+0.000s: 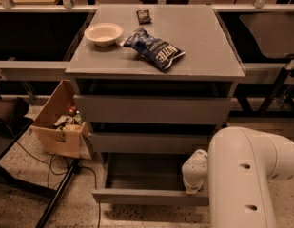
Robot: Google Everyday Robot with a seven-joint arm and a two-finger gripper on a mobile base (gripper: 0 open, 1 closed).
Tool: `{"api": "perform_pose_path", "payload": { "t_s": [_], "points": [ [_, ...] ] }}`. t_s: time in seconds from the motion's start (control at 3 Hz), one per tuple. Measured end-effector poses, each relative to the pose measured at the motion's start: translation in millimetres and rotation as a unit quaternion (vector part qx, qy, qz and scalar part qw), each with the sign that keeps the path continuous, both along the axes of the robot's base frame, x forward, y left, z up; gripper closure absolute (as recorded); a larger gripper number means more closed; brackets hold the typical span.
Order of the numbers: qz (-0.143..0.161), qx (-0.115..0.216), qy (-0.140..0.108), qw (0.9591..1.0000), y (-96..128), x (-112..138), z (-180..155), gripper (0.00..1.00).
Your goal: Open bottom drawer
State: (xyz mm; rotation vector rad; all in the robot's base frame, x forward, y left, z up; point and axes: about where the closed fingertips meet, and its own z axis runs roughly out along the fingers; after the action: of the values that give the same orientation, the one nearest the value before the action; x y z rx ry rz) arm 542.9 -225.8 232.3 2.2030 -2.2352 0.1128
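The bottom drawer (pixel 146 197) of the grey cabinet is pulled out towards me, and its plain shallow grey tray (pixel 146 172) shows empty. Its front panel is the slimmest of the three. My gripper (pixel 193 186) is at the end of the white arm (pixel 246 179), at the right end of this drawer's front edge and touching or very close to it. The arm's wrist hides how the gripper stands.
The middle drawer (pixel 151 143) and the top drawer (pixel 151 109) are only slightly out. On the cabinet top (pixel 208 46) lie a cream bowl (pixel 103 33), a blue chip bag (pixel 153 48) and a small dark packet (pixel 144 16). A cardboard box (pixel 58 122) stands on the floor at the left.
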Motion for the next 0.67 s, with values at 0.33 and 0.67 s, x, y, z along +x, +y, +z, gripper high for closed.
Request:
{"api": "perform_pose_path", "payload": {
  "t_s": [0.33,0.67],
  "points": [
    [0.051,0.049,-0.008,0.9974,51.3,23.3,-13.4,0.16],
    [0.071,0.049,-0.008,0.9963,51.3,24.1,-14.0,0.0]
  ]
}}
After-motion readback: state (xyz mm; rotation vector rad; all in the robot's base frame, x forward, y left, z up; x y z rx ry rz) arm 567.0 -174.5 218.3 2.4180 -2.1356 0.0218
